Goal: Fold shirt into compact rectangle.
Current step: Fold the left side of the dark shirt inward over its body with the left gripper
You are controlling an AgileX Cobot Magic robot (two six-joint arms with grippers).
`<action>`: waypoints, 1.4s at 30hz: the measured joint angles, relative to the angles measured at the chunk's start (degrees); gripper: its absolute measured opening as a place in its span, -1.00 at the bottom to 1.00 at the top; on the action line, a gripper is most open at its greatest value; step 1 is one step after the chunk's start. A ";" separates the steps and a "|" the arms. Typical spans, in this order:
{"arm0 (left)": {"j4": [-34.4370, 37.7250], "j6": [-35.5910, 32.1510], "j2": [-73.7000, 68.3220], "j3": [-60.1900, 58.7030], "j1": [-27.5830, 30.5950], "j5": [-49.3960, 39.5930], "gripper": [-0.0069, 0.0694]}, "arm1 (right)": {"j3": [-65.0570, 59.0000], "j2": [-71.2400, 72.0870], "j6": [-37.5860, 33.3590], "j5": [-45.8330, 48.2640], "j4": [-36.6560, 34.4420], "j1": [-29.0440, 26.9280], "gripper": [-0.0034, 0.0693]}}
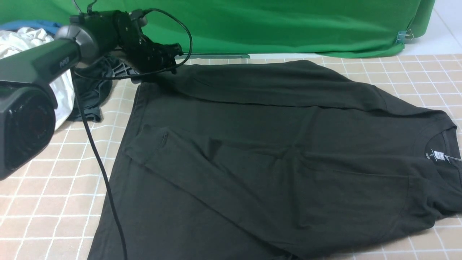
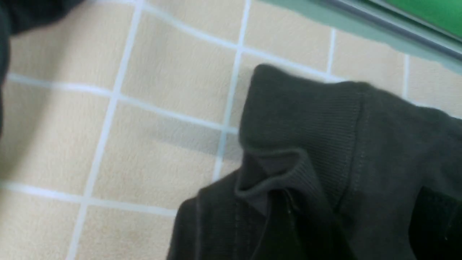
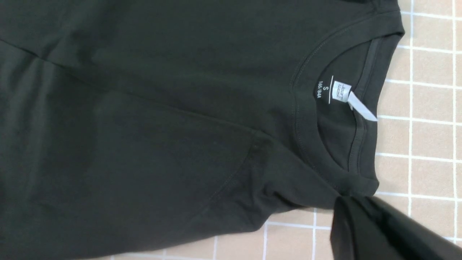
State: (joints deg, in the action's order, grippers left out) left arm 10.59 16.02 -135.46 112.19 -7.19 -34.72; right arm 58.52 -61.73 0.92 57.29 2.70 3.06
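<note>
The black shirt (image 1: 274,155) lies spread on the checked cloth, its neck label (image 1: 438,156) at the right and one sleeve folded in over the body. My left gripper (image 1: 169,54) hovers at the shirt's far left corner. It stands open in the left wrist view, a rumpled hem corner (image 2: 306,144) ahead of its dark fingers (image 2: 442,224). My right gripper is outside the front view. In the right wrist view the collar (image 3: 361,119) shows, and the shut jaws hang over the shoulder.
A white garment (image 1: 21,43), blue cloth (image 1: 32,24) and a small dark grey garment (image 1: 90,97) lie piled at the far left. A green backdrop (image 1: 288,25) closes the back. The left arm's black cable (image 1: 97,162) hangs over the beige checked tablecloth (image 1: 43,173).
</note>
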 joint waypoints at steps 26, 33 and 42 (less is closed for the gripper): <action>2.33 -14.95 12.95 -0.01 0.89 -15.12 -0.73 | 0.00 0.00 -0.92 0.20 -1.65 0.00 -0.76; -3.12 -14.72 20.06 -4.36 0.49 -26.98 -0.73 | 0.00 0.00 -0.92 0.18 -1.89 0.00 -0.74; -6.00 -10.49 30.19 -20.57 -2.77 -27.95 -0.73 | 0.00 0.00 -0.92 0.18 -2.00 0.00 -0.71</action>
State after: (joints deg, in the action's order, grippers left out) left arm 4.59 5.54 -105.28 91.61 -9.96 -62.68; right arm 58.52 -61.73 0.00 57.47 0.70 3.06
